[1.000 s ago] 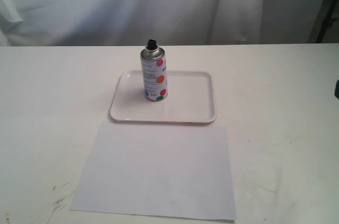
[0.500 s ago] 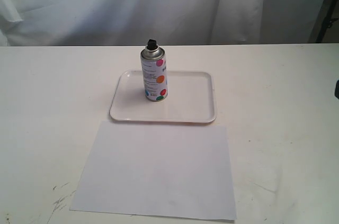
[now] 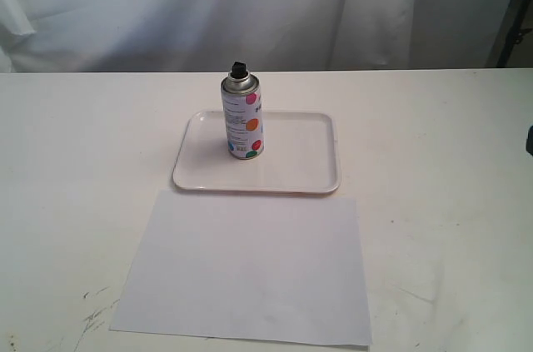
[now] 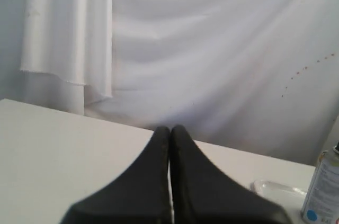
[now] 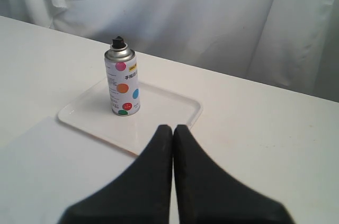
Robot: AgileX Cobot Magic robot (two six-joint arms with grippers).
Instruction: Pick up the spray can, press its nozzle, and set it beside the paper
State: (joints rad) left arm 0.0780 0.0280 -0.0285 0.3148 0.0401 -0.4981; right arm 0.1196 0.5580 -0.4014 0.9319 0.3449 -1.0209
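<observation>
The spray can (image 3: pixel 242 117) stands upright on the left part of a white tray (image 3: pixel 300 161), its black nozzle (image 3: pixel 239 67) on top. It shows again in the right wrist view as the spray can (image 5: pixel 122 83) and at the edge of the left wrist view as the spray can (image 4: pixel 323 187). The paper (image 3: pixel 250 265) lies flat on the table in front of the tray. My right gripper (image 5: pixel 173 128) is shut and empty, well short of the can. My left gripper (image 4: pixel 170 129) is shut and empty, far from the can. Neither gripper shows clearly in the exterior view.
A white cloth backdrop (image 3: pixel 250 2) hangs behind the table (image 3: pixel 433 136). A dark object (image 3: pixel 529 137) sits at the right edge of the exterior view. Dark scuff marks (image 3: pixel 92 314) lie near the paper's front left corner.
</observation>
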